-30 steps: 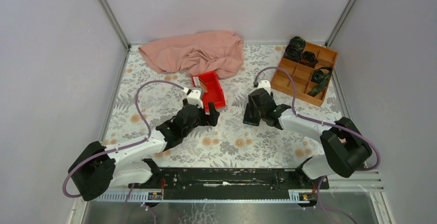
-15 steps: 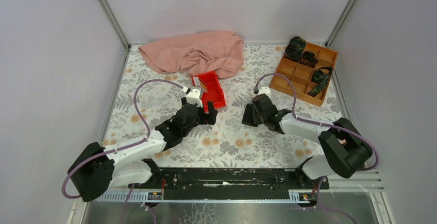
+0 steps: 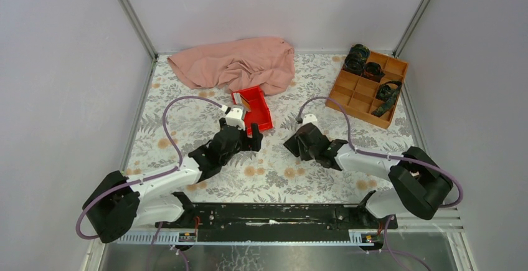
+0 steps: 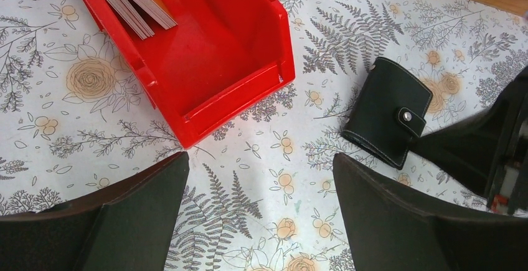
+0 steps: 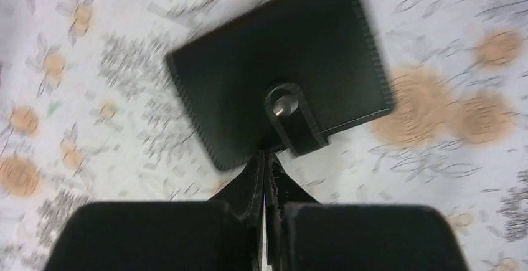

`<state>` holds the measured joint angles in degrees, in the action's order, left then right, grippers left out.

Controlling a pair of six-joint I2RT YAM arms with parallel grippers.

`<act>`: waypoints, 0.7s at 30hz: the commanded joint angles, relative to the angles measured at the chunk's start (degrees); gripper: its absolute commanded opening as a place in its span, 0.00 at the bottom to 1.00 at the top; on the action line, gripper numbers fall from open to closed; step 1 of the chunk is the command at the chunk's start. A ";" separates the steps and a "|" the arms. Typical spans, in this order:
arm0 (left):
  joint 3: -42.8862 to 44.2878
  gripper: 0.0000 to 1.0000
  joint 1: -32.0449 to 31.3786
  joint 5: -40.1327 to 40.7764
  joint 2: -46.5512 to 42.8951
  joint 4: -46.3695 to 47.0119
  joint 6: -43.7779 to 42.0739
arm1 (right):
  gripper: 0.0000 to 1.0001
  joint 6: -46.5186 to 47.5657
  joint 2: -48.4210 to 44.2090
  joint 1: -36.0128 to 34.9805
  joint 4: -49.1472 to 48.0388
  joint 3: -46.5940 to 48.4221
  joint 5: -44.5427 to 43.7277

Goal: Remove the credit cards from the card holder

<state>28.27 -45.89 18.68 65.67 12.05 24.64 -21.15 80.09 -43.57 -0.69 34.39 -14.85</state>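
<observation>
The right claw [image 5: 264, 159] is closed, its two black fingertips pressed together with no gap, right at the near edge of the flat, black, stitched rectangular card holder [image 5: 280, 65]. The holder lies straight ahead of those tips, in the upper middle of the right wrist view. It rests flat on the flower-printed worktop [image 5: 473, 159], folded shut, with its black snap strap [image 5: 291, 121] wrapped over the near edge just right of the tips. Its long axis runs from lower left to upper right, crosswise to the fingers, so the claw meets a long side. Whether the tips nip the strap's end or only touch the edge I cannot tell, as that view is blurred.

The left claw [image 4: 259, 159] stands wide open over bare worktop, gripping nothing. The holder sits to its upper right, apart from it, so the right arm is plainly nearer. In the upper left of the left wrist view a red plastic tray [image 4: 205, 53] holds a leaning stack of thin credit cards [image 4: 127, 0], pale-edged with one orange. With the holder shut, any cards inside are hidden. In the top view the holder is hard to separate from the right claw's black body.
</observation>
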 commanded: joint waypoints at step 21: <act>0.80 0.95 -0.18 2.69 -3.24 2.44 -1.31 | 0.00 -2.28 10.02 6.13 10.59 17.12 -8.80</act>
<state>28.27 -45.89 18.90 64.25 12.03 24.62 -24.47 84.99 -38.30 10.26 46.59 -21.91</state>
